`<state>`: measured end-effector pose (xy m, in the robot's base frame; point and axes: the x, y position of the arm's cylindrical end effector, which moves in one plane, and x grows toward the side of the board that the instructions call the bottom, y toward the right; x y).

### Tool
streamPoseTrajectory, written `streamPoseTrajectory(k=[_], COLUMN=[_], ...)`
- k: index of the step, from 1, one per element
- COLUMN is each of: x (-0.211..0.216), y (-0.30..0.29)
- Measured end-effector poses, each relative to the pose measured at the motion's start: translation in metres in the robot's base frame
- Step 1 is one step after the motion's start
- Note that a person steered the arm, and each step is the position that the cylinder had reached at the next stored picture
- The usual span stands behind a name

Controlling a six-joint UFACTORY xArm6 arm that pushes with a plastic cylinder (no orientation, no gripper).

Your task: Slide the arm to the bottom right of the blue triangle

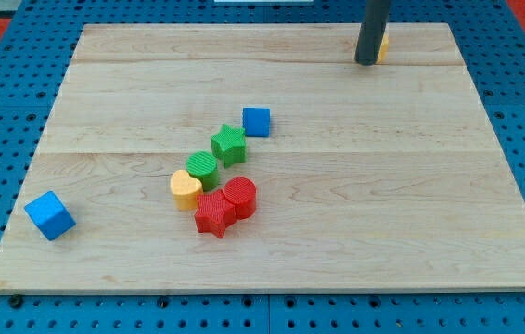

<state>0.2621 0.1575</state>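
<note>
Resting at the view's top right, my tip [367, 61] is a bare rod beside a yellow block [382, 44], holding nothing. Nearly everything remains: the blue triangle, probably the blue block [49, 215] at the table's [411, 213] lower left, is well apart.

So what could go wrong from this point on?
Two blue blocks show: the mid-board blue block and the bottom-left blue block. Neither reads clearly as a triangle, so I might head for the wrong one. From my tip at the view's top right, a straight run toward the bottom-left one may clip the green star.
</note>
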Motion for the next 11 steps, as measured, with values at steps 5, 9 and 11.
streamPoseTrajectory(k=[5, 9, 11], x=[0.178, 0.183, 0.183], y=[-0.103, -0.096, -0.109])
